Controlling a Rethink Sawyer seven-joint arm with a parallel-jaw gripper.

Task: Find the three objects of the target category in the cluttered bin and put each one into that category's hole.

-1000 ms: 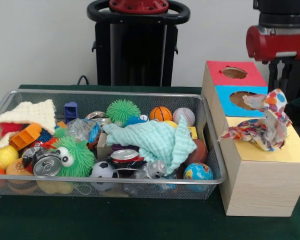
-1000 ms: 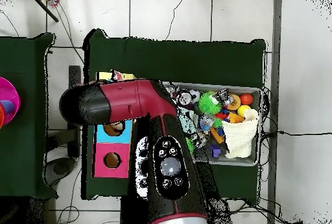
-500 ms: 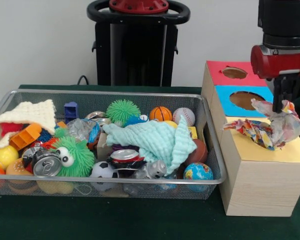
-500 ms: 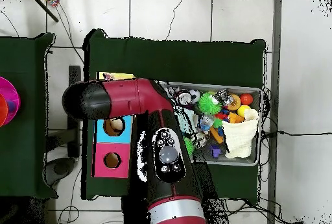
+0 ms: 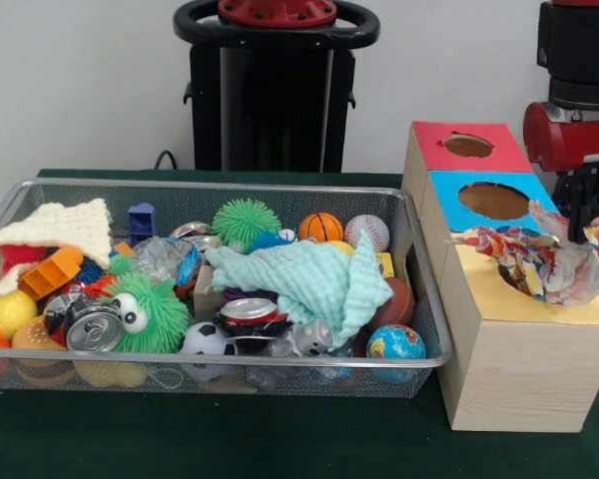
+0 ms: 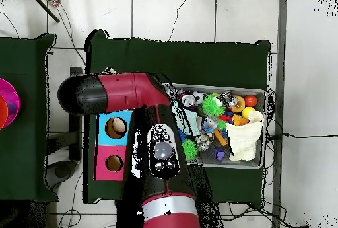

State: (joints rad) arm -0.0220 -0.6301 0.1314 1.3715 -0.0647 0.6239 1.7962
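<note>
The wire mesh bin (image 5: 230,360) stands at the left, full of toys; in the overhead view its rim (image 6: 254,92) shows right of the arm. My gripper (image 5: 582,215) hangs at the far right over the box's yellow top (image 5: 591,310). It is shut on a crumpled red, blue, yellow and white wrapper (image 5: 539,264). The wrapper rests on the yellow top and covers most of the hole, of which a dark edge (image 5: 507,278) shows. In the overhead view my arm (image 6: 158,152) hides the gripper, the wrapper and the yellow hole. A crumpled clear and blue plastic piece (image 5: 165,257) lies in the bin.
The blue-topped hole (image 5: 494,200) and red-topped hole (image 5: 468,145) lie behind the yellow top. The bin holds a mint knitted cloth (image 5: 309,279), a cream cloth (image 5: 55,230), green spiky balls (image 5: 247,220), a can (image 5: 92,327) and small balls. The black pedestal (image 5: 275,90) stands behind.
My gripper has moved right and down with the wrapper. The wrapper has gone from hanging above the box to resting on the yellow top over the hole.
</note>
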